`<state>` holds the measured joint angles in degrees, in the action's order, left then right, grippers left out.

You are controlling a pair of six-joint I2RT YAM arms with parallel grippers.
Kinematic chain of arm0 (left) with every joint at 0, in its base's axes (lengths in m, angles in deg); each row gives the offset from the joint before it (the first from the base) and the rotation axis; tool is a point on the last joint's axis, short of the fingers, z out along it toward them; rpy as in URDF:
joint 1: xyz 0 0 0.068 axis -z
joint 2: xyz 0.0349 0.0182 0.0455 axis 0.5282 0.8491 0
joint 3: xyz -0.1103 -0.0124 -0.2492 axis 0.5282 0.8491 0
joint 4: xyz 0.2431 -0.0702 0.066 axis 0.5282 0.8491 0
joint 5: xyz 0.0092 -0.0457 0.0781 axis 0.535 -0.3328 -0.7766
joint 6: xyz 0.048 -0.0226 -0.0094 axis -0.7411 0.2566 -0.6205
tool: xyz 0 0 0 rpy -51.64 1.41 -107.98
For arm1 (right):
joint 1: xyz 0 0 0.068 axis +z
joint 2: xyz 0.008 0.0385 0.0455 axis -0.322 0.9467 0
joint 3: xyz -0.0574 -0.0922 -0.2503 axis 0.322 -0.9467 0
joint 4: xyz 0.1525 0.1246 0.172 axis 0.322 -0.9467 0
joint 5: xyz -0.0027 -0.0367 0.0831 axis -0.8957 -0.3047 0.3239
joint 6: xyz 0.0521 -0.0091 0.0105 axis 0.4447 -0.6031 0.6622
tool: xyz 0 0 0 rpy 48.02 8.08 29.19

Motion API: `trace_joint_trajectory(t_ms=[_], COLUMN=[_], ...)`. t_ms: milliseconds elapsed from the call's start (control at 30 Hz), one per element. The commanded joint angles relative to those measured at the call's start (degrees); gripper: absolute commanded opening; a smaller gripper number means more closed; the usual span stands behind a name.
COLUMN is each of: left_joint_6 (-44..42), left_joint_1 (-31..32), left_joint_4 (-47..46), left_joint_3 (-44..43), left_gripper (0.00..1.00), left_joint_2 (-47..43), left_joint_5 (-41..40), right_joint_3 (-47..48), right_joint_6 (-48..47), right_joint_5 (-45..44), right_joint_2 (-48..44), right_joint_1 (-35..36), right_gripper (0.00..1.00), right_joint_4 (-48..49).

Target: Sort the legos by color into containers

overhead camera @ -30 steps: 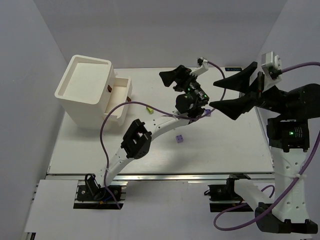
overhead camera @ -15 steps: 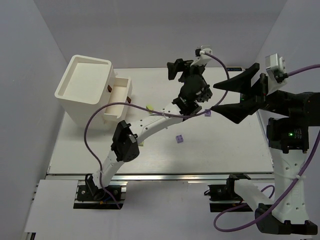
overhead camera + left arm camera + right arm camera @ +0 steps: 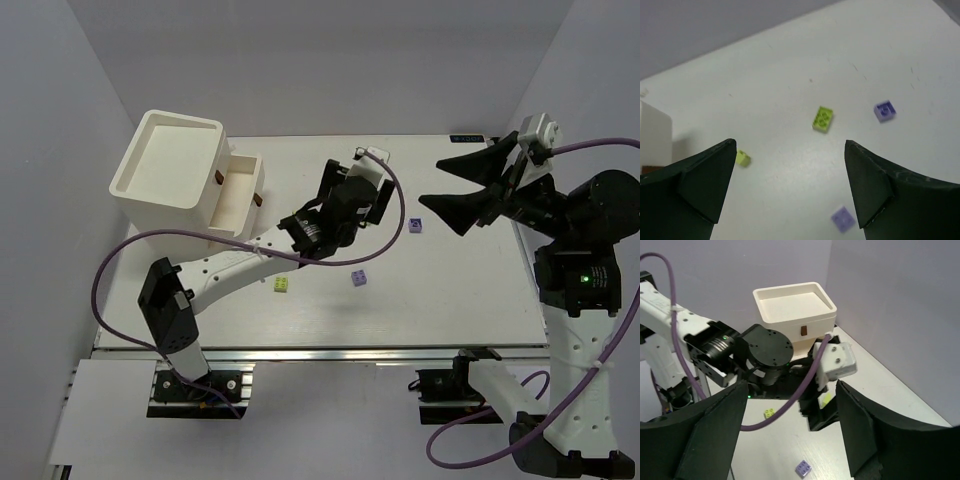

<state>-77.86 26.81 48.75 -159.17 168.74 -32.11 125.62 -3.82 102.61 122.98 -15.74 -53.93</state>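
Observation:
Both grippers hang open and empty above the table. My left gripper (image 3: 355,205) hovers mid-table; between its fingers (image 3: 790,145) I see a yellow-green lego (image 3: 823,119), a smaller yellow-green one (image 3: 743,158) and two lavender legos (image 3: 885,110) (image 3: 842,219) lying on the table below. From above, lavender legos (image 3: 416,227) (image 3: 359,279) and a yellow-green one (image 3: 284,285) lie loose. My right gripper (image 3: 432,183) is raised at the right, facing the left arm (image 3: 791,385). The cream containers box (image 3: 170,170) stands at the back left with one drawer (image 3: 238,190) pulled out.
The left arm stretches diagonally from its base (image 3: 185,385) across the table, its purple cable (image 3: 115,270) looping out to the left. The box top (image 3: 794,302) is a shallow recessed tray. Walls close in on the left, back and right.
The left arm has swung down and toward the front left, its elbow dropping toward the base; its gripper has left the back edge for mid-table. The right gripper has barely shifted.

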Motion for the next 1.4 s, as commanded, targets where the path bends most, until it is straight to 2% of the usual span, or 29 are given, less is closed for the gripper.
trace_joint_trajectory(t_ms=[0, 133, 167, 267, 300, 333, 367, 400, 433, 467, 500, 533, 567, 600, 667, 733, 767, 867, 900, 967, 1367], left_joint_6=[9.53, 16.46, 17.87, 23.41, 25.25, 27.97, 29.56, 31.49, 34.90, 36.24, 37.74, 40.10, 41.52, 42.92, 45.30, 46.71, 46.80, 47.16, 47.24, 47.15, 41.19], left_joint_1=[0.19, 0.19, 0.19, 0.19, 0.19, 0.19, 0.19, 0.19, 0.19, 0.19, 0.19, 0.19, 0.19, 0.80, 0.81, 0.81, 0.81, 0.81, 0.81, 0.81, -2.44], left_joint_4=[10.05, 13.49, 13.93, 16.56, 18.83, 19.64, 22.26, 23.76, 25.43, 27.10, 30.60, 32.29, 35.96, 37.82, 41.51, 42.67, 42.33, 40.31, 39.87, 38.64, 33.11], left_joint_3=[3.10, 10.91, 12.42, 17.52, 18.49, 19.54, 21.38, 22.18, 22.80, 23.94, 24.38, 24.73, 25.43, 25.61, 26.05, 26.93, 27.46, 30.09, 31.32, 32.29, 36.77], left_gripper=[0.98, 0.98, 0.97, 0.86, 0.73, 0.65, 0.56, 0.40, 0.38, 0.37, 0.38, 0.47, 0.47, 0.62, 0.75, 0.78, 0.83, 0.86, 0.91, 0.94, 0.98], left_joint_2=[-6.60, -14.14, -15.65, -21.79, -23.03, -24.26, -26.54, -27.26, -27.87, -28.14, -28.23, -28.06, -27.71, -26.57, -25.34, -23.84, -23.75, -23.92, -24.01, -24.28, -16.11], left_joint_5=[11.07, 14.24, 15.03, 17.85, 18.63, 18.99, 19.17, 18.99, 18.82, 18.56, 18.29, 17.68, 17.67, 16.19, 15.13, 15.39, 15.82, 16.09, 16.09, 16.18, 12.40], right_joint_3=[-2.02, -9.74, -11.24, -17.99, -19.68, -21.26, -23.98, -25.13, -26.19, -27.16, -29.08, -30.23, -31.37, -33.65, -35.77, -36.22, -36.05, -37.18, -37.01, -36.92, -38.24], right_joint_6=[-3.78, -4.91, -5.09, -5.88, -5.97, -5.89, -6.15, -6.50, -6.85, -8.07, -8.60, -8.96, -9.48, -10.01, -10.72, -14.05, -14.93, -17.04, -18.61, -19.42, -19.60], right_joint_5=[-2.63, -3.15, -3.59, -4.21, -3.95, -3.86, -3.51, -2.99, -2.98, -3.07, -3.33, -3.42, -3.42, -2.99, -2.37, -2.37, -2.63, -4.03, -4.82, -5.44, -6.50], right_joint_2=[-1.10, -1.63, -1.54, -0.40, 0.30, 1.35, 1.88, 2.58, 3.20, 3.47, 3.30, 3.56, 3.56, 3.73, 4.96, 6.62, 7.16, 8.74, 9.70, 10.59, 9.53], right_joint_1=[-0.15, -0.15, -0.15, 0.03, -0.06, -0.23, 0.02, 0.03, 0.03, 0.03, 0.11, 0.03, 0.03, 0.20, 0.20, 0.20, 0.38, 0.82, 1.25, 1.34, 2.31], right_gripper=[0.75, 0.60, 0.47, 0.31, 0.30, 0.31, 0.38, 0.45, 0.51, 0.63, 0.67, 0.69, 0.72, 0.72, 0.72, 0.70, 0.67, 0.60, 0.59, 0.57, 0.56], right_joint_4=[-3.24, -2.98, -3.15, -2.54, -2.27, -1.92, -1.40, -1.31, -1.31, -1.22, -0.78, -0.34, 0.10, 1.23, 1.94, 0.38, -0.16, -0.42, -1.12, -2.70, -1.48])
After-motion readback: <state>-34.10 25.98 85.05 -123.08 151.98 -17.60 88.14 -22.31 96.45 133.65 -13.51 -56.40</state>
